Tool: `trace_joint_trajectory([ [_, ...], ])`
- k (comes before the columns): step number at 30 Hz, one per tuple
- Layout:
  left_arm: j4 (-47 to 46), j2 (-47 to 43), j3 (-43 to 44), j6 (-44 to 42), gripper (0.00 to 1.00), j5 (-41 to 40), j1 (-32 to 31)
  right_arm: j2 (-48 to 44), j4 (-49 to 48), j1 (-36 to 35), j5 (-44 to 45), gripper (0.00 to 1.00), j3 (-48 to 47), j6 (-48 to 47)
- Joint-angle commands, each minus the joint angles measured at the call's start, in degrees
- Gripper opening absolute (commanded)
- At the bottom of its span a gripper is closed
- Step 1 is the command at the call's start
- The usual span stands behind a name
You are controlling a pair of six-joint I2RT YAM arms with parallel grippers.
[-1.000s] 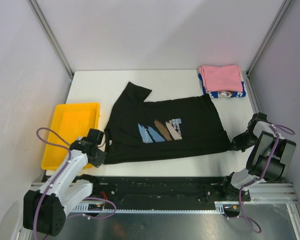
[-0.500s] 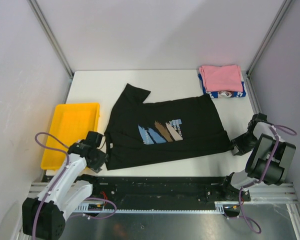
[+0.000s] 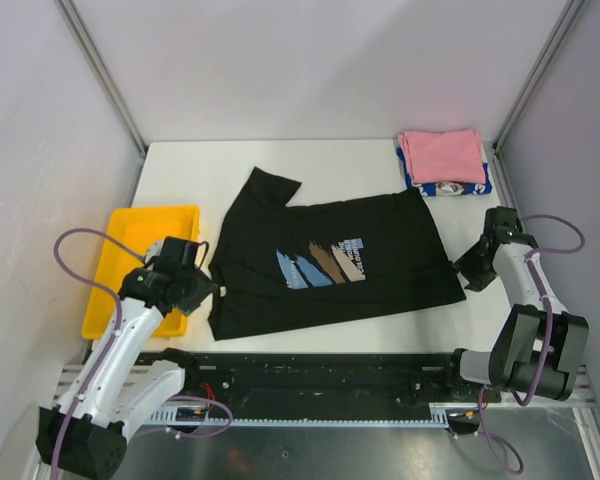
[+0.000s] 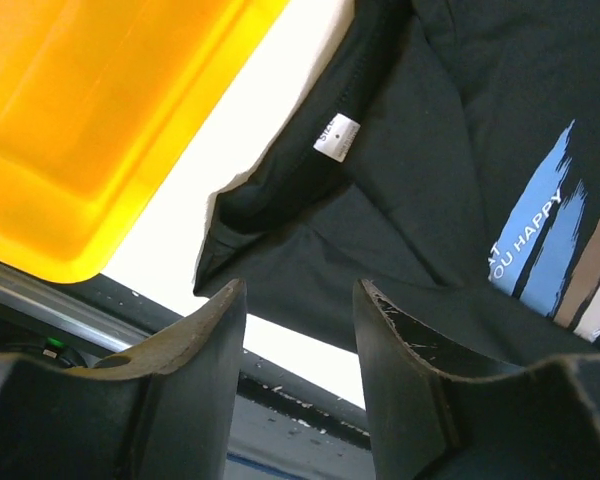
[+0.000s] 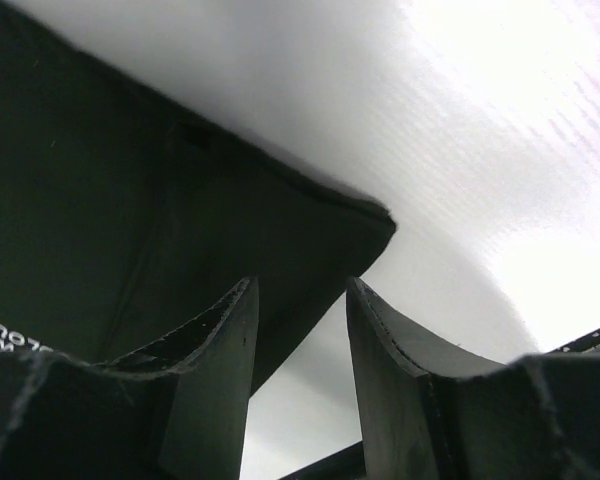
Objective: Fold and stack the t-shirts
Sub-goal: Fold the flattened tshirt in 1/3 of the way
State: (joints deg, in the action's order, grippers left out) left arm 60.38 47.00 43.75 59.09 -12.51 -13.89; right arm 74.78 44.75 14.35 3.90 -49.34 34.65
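Note:
The black t-shirt [image 3: 330, 265] with the brush-stroke print lies spread across the middle of the table, one sleeve [image 3: 272, 186] pointing to the far left. Its folded collar edge with a white label [image 4: 337, 137] shows in the left wrist view. My left gripper [image 3: 202, 290] [image 4: 300, 290] hangs open just off that left edge, holding nothing. Beside the shirt's right corner [image 5: 380, 222], my right gripper [image 3: 467, 268] [image 5: 300, 285] is open too, with nothing between its fingers. A folded pink t-shirt [image 3: 442, 155] rests on the blue-and-white one [image 3: 450, 187] at the far right corner.
A yellow plastic tray [image 3: 120, 290] [image 4: 100, 120] sits at the table's left edge, right beside my left arm. The black rail [image 3: 320, 375] runs along the near edge. Frame posts and walls close in the left, right and far sides.
Both grippers have opened and let go of the black shirt's edges. The left arm has risen and drawn back; the right arm has swung away from the near edge. The shirt lies still.

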Motion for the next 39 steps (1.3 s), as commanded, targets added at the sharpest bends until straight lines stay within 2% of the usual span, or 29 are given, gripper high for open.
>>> trace_joint_trajectory([
  [1, -0.59, 2.97, 3.53, -4.52, 0.50, -2.31, -4.19, -2.96, -0.69, -5.29, -0.59, 0.44, -1.98, -0.85],
  [3, -2.10, 4.51, 3.84, -4.25, 0.46, -1.89, -6.80, -3.19, -1.35, -9.10, -0.52, 0.43, -1.98, -0.08],
  [7, -7.17, 8.64, 2.22, -3.85, 0.29, 1.17, -11.27, -1.28, -2.64, -15.82, 1.02, 0.36, -1.99, 2.34],
  [10, -10.83, 12.06, 0.02, -3.85, 0.24, 2.88, -13.38, 2.03, -4.06, -18.41, 1.20, 0.32, -1.99, 3.41],
  [18, -16.27, 17.58, -5.94, -4.41, 0.20, 3.21, -14.41, 8.73, -7.49, -20.47, 1.48, 0.30, -2.03, 4.84],
  [28, -18.60, 22.76, -11.56, -3.13, 0.20, -0.02, -14.41, 16.75, -10.84, -19.78, 1.05, 0.28, -3.92, 5.11],
  [39, -18.63, 24.18, -14.08, -2.54, 0.22, -1.67, -14.41, 17.35, -10.83, -16.06, -0.44, 0.28, -5.48, 4.64],
])
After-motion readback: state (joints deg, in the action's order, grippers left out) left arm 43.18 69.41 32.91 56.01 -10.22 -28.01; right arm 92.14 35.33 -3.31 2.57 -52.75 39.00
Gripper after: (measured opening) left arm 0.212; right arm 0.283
